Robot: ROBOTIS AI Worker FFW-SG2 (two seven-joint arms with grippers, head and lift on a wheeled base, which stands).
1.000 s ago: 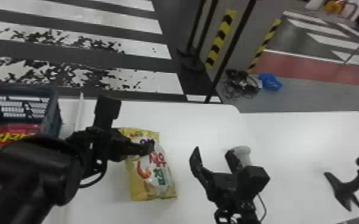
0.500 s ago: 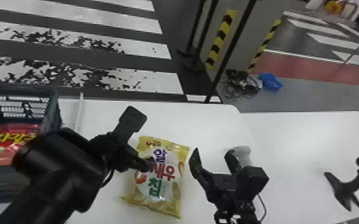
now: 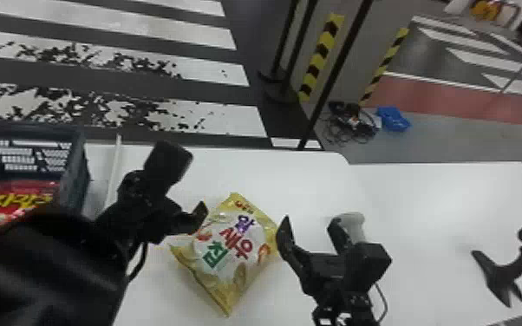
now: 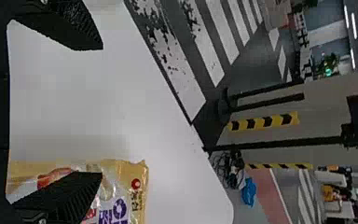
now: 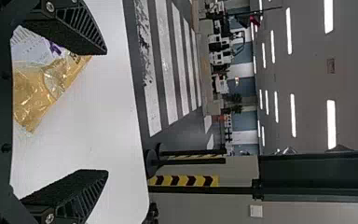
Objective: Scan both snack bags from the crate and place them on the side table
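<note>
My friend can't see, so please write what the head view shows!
A yellow snack bag lies on a white table between the robot's left gripper and right gripper, both open; a red bag is in the dark crate.

I'm seeing the crate sitting at left, with one snack bag lying inside. The other snack bag is resting on the counter, between my left claw and right claw.

You can see white stripes on the dark floor, a red strip, and long ceiling lights shining.
</note>
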